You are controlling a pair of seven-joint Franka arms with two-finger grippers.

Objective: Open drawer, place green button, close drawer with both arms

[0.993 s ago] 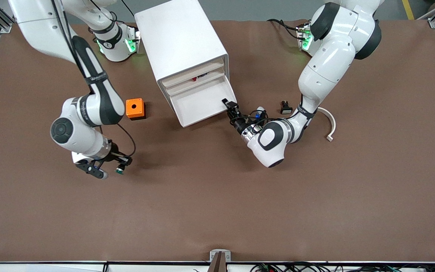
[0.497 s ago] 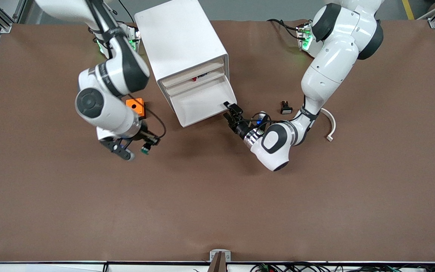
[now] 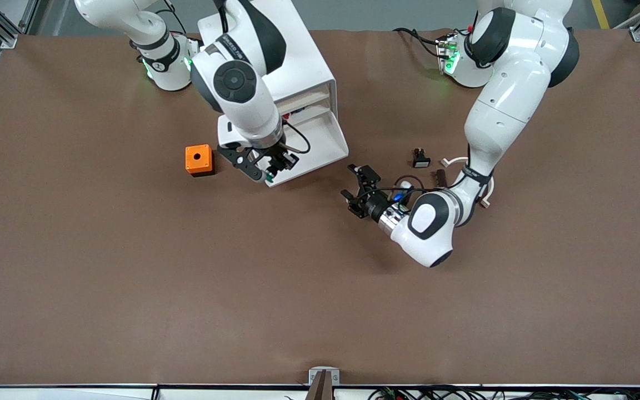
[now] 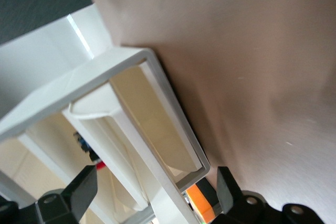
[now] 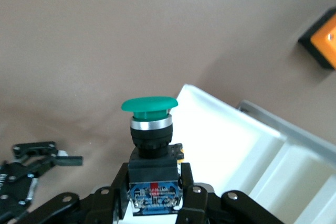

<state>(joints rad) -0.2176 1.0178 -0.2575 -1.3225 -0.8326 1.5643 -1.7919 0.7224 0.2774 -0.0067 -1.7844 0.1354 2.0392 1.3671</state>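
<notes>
The white cabinet (image 3: 267, 61) has its lowest drawer (image 3: 328, 145) pulled out. My right gripper (image 3: 267, 169) hangs over the drawer's front corner at the right arm's end. It is shut on the button (image 3: 269, 176). In the right wrist view the button's green cap (image 5: 149, 104) sticks out from the fingers (image 5: 194, 192), with the drawer (image 5: 236, 145) below it. My left gripper (image 3: 353, 186) is open and empty, low over the table, just off the drawer's other front corner. The left wrist view shows its fingers (image 4: 79, 190) apart, facing the drawer's rim (image 4: 157, 108).
An orange cube with a hole (image 3: 198, 159) sits beside the cabinet toward the right arm's end. A small black part with a white face (image 3: 421, 160) and a white curved piece (image 3: 488, 189) lie near the left arm's forearm. Small red and blue things (image 3: 292, 114) lie in an upper drawer.
My right arm has swung the button from low over the table up to the drawer's front corner. My left gripper has drawn back from the drawer's corner.
</notes>
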